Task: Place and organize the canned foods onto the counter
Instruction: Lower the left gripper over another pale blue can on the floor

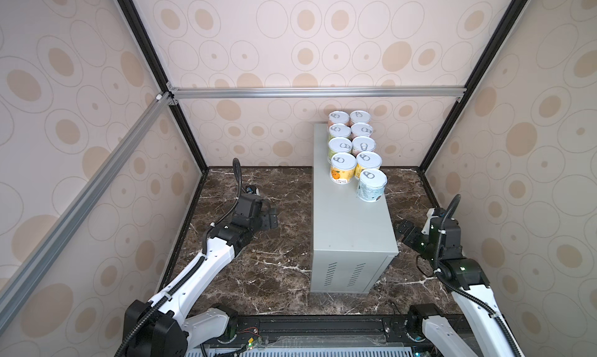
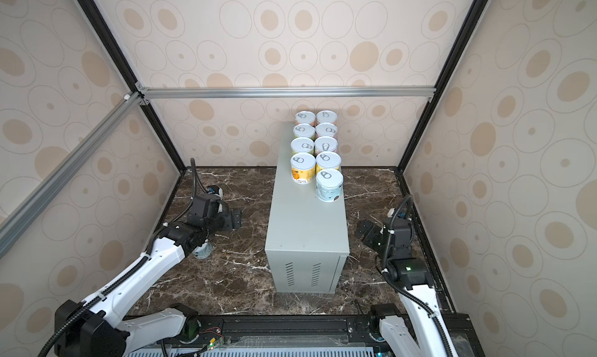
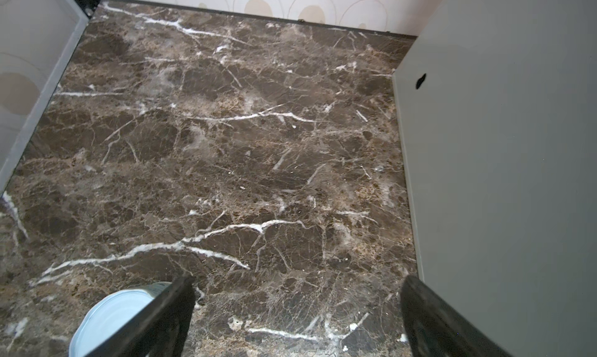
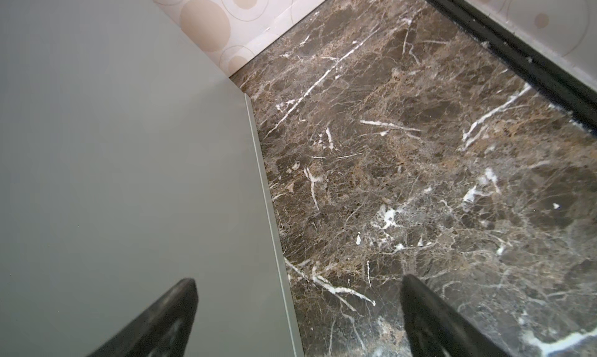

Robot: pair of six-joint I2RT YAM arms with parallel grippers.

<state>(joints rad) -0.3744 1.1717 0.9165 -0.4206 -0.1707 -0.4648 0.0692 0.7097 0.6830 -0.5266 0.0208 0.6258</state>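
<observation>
We see the marble surface [image 1: 274, 274] beneath everything. On it, right of centre, stands the counter [image 1: 349, 236], running from 12 to 6 o'clock with its vent slots [image 1: 345, 273] on the 6 o'clock face.

The left arm [image 1: 210, 258] reaches in from 7 o'clock, forearm low, wrist turned toward the counter's 9 o'clock side. The left gripper [image 1: 270, 218] hovers over the marble, apart from the box, its fingers spread wide with nothing between them. The right arm [image 1: 465, 307] rises from 5 o'clock and bends at the wrist. The right gripper [image 1: 403, 232] sits near the counter's 3 o'clock side, fingers equally spread and empty.

Nine canned foods [image 1: 340, 145] stand upright in two close rows at the counter's 12 o'clock end, the pale blue can [image 1: 371, 186] nearest 6 o'clock. They show only in the top views.

In a top view a sliver of a tenth can [image 2: 204, 251] shows on the marble under the left arm. The left wrist view shows its pale top [image 3: 113, 320] just beside one finger, outside the gap.
</observation>
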